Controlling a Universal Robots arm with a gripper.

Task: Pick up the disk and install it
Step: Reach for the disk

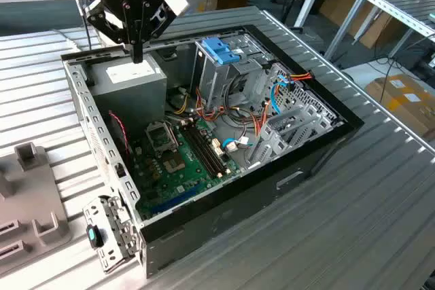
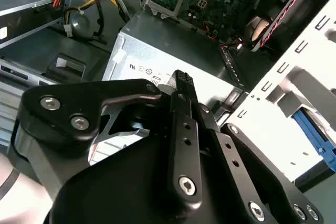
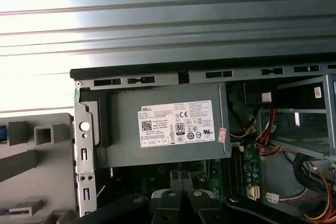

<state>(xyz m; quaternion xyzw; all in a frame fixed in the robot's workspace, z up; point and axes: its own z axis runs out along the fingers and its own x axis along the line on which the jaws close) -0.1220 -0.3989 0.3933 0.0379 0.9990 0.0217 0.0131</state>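
My gripper (image 1: 138, 53) hangs just above the grey power supply (image 1: 129, 83) in the back corner of the open computer case (image 1: 272, 188), at the exterior view's left. Its black fingers (image 2: 182, 85) are shut together with nothing between them. The whole disk is out of view. A ribbed light-blue plastic piece (image 2: 315, 135) shows beyond the case's white side wall (image 2: 283, 98) in the second wrist view; I cannot tell whether it belongs to the disk. The power supply's white label (image 3: 177, 123) lies straight under the wrist.
A tall metal drive cage (image 1: 214, 79) with a blue latch (image 1: 221, 49) stands in the middle of the case. The green motherboard (image 1: 177, 161) and loose cables (image 1: 272, 93) lie around it. A grey fixture (image 1: 30, 195) sits on the slatted table at the exterior view's left.
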